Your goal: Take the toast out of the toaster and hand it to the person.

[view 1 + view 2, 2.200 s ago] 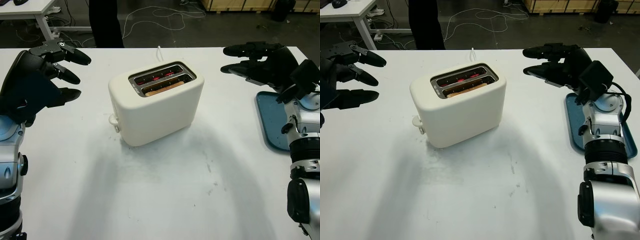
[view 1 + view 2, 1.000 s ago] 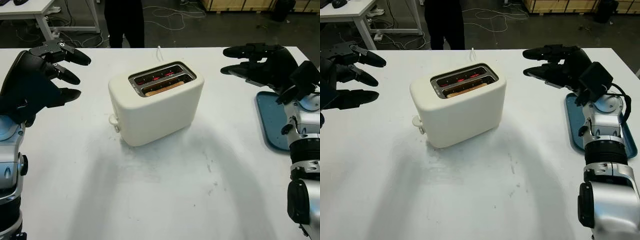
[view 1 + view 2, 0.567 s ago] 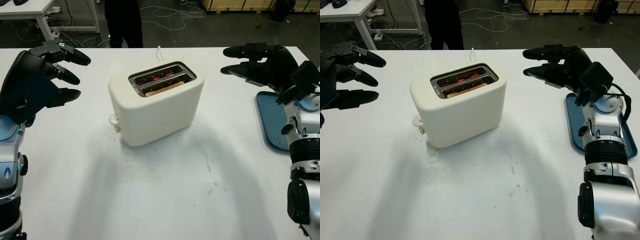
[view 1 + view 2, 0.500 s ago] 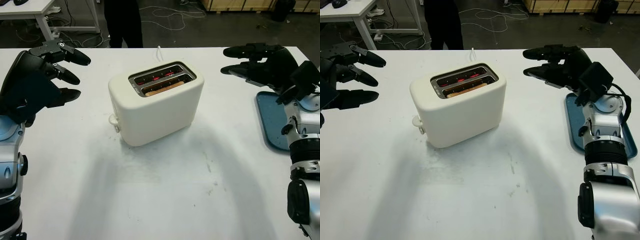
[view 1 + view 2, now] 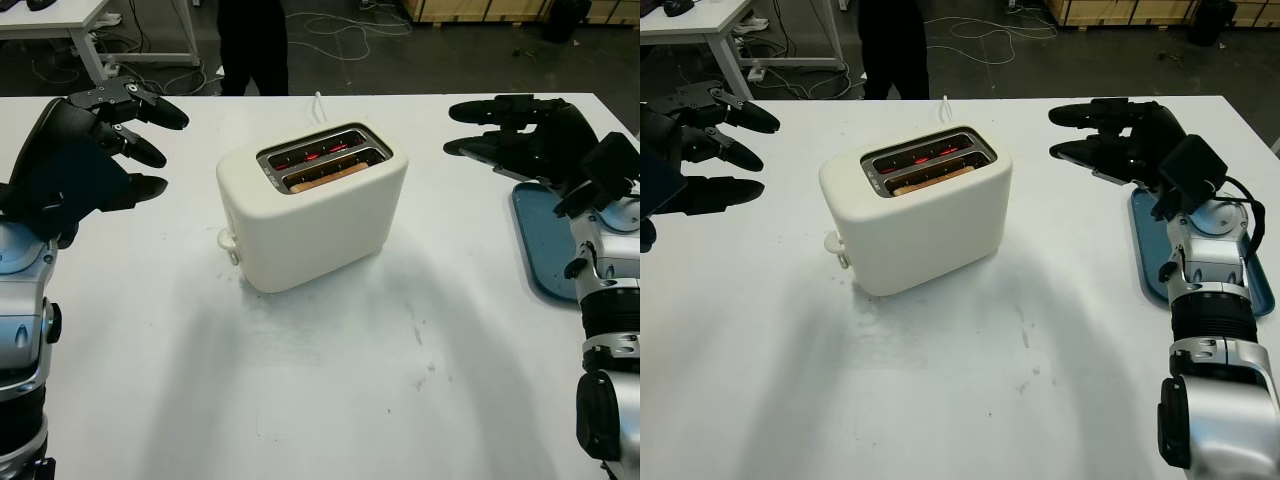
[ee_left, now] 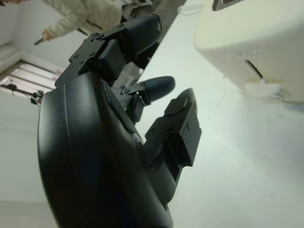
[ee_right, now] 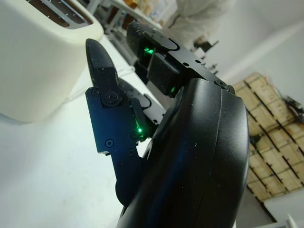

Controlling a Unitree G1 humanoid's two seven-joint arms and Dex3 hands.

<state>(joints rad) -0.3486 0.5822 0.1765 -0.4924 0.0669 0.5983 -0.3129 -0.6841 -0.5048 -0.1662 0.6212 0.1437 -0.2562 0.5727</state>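
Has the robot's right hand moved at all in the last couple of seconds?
Yes, slightly. The right hand, open above the table beside the blue tray, has drifted a little away from the toaster, toward the tray side.

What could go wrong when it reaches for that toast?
The toaster glows red inside, so it looks hot for fingers. The toast sits low in its slot, leaving little to grip. Both the left hand and right hand are open, off to the sides.
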